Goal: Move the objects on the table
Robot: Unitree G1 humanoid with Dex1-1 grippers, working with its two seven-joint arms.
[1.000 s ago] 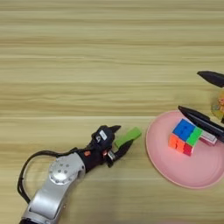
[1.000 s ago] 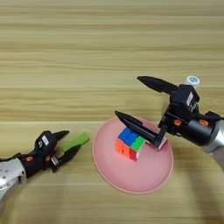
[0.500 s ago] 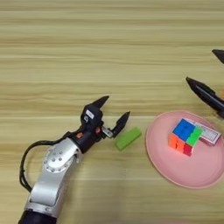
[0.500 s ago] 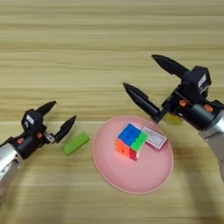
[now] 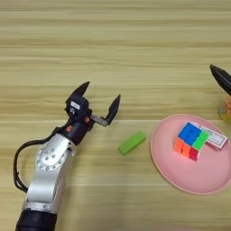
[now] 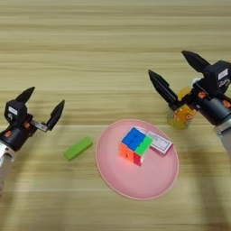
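My left gripper [image 5: 100, 97] is open and hangs over bare table, up and to the left of the small green bar [image 5: 132, 142], which lies flat and free. On the pink plate [image 6: 135, 191] rests the multicoloured puzzle cube [image 6: 134, 145], with the flat red-and-white box [image 6: 158, 142] touching its right side. My right gripper [image 6: 167, 63] is open, back and right of the plate. The orange juice bottle [image 6: 182, 113] stands just beneath its fingers, not gripped; its cap is hidden.
The light wood table [image 5: 113, 40] stretches wide behind both arms. My left forearm [image 5: 47, 176] runs in from the bottom left corner. The plate takes up the front right area.
My left gripper has let go of the green bar and drawn back up and left, opening wide. My right gripper has moved from above the plate back right, over the bottle.
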